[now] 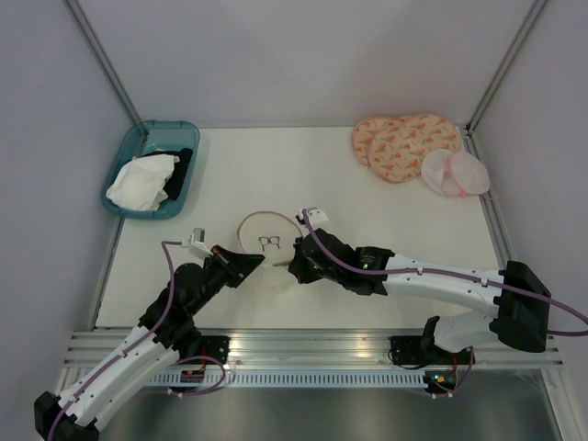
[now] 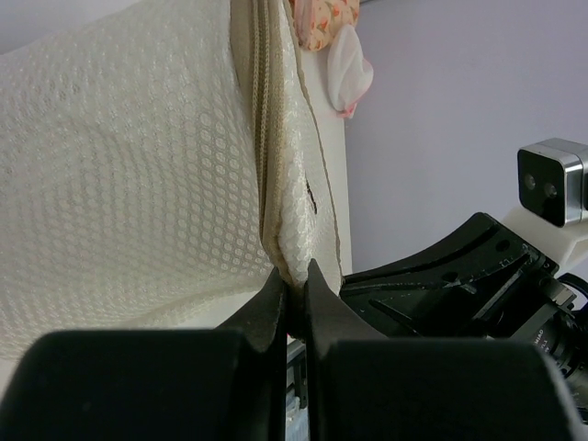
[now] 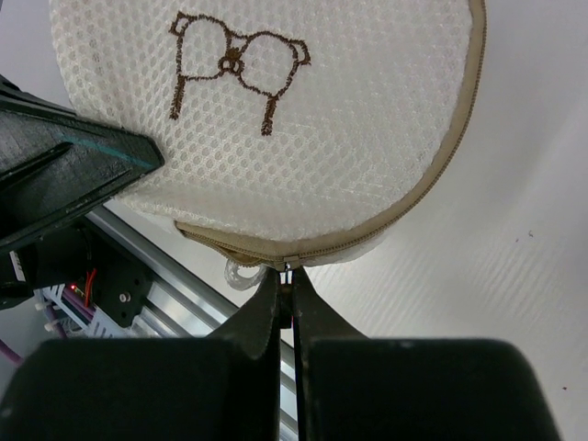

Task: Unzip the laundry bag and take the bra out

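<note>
The laundry bag [image 1: 267,241] is a cream mesh dome with a tan rim and a brown bra icon, near the table's front middle. My left gripper [image 1: 260,264] is shut on the bag's mesh edge beside the tan zipper [image 2: 260,110]; the pinch shows in the left wrist view [image 2: 292,287]. My right gripper [image 1: 292,266] is shut on the zipper pull [image 3: 287,269] at the bag's lower rim [image 3: 404,204]. The bag's round face [image 3: 276,101] fills the right wrist view. The bra lies at the back right.
A teal tray [image 1: 124,154] at the back left holds a white cloth [image 1: 142,180] and a black cloth [image 1: 184,165]. A pink-orange patterned pad [image 1: 401,142] and a pale pink bra lie at the back right. The metal rail [image 1: 303,347] runs along the front edge.
</note>
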`<state>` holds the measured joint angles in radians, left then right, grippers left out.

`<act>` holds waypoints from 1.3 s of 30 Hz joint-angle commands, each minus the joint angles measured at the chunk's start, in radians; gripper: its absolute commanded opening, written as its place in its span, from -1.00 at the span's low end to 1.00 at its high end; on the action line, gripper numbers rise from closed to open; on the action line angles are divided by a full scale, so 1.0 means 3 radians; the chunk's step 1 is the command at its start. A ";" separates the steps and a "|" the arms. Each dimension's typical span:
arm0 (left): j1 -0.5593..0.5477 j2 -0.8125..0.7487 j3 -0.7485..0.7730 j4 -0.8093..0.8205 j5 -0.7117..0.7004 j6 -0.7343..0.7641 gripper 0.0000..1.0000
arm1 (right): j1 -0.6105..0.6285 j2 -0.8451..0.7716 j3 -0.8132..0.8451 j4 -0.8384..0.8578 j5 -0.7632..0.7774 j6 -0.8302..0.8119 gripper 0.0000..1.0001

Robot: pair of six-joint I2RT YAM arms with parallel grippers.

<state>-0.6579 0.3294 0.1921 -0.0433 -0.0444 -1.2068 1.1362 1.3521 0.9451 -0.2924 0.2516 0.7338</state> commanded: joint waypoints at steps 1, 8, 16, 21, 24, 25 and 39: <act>0.0076 -0.0024 0.0147 -0.0056 -0.0363 0.0259 -0.95 | -0.0234 -0.0094 -0.0139 -0.0831 0.0303 -0.0390 -0.99; 0.0076 0.0124 0.0147 0.0119 -0.0210 0.0239 -0.95 | -0.0234 0.0059 -0.0159 -0.0375 -0.0220 -0.0493 -0.79; 0.0076 0.0196 0.0127 0.0323 -0.0108 0.0152 -0.95 | -0.0234 0.0212 -0.0113 -0.0145 -0.0394 -0.0472 -0.70; 0.0076 0.0206 0.0096 0.0390 -0.0077 0.0152 -0.95 | -0.0234 0.0223 -0.0093 -0.0145 -0.0292 -0.0482 -0.95; 0.0076 0.0221 0.0101 0.0400 -0.0051 0.0177 -0.95 | -0.0234 0.0284 -0.0011 -0.0450 0.0095 -0.0482 -0.99; 0.0076 0.0231 0.0101 0.0405 -0.0036 0.0188 -0.95 | -0.0229 0.0330 0.0020 -0.0538 0.0208 -0.0472 -0.99; 0.0086 0.1227 0.0443 0.1044 0.0822 0.0862 -0.96 | -0.0280 0.0218 0.0204 -0.0958 0.1033 -0.0630 -0.99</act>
<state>-0.6376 0.6067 0.2344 0.1284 0.0818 -1.0706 1.0710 1.4658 0.9775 -0.5213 0.4747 0.5968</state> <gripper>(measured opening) 0.066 0.018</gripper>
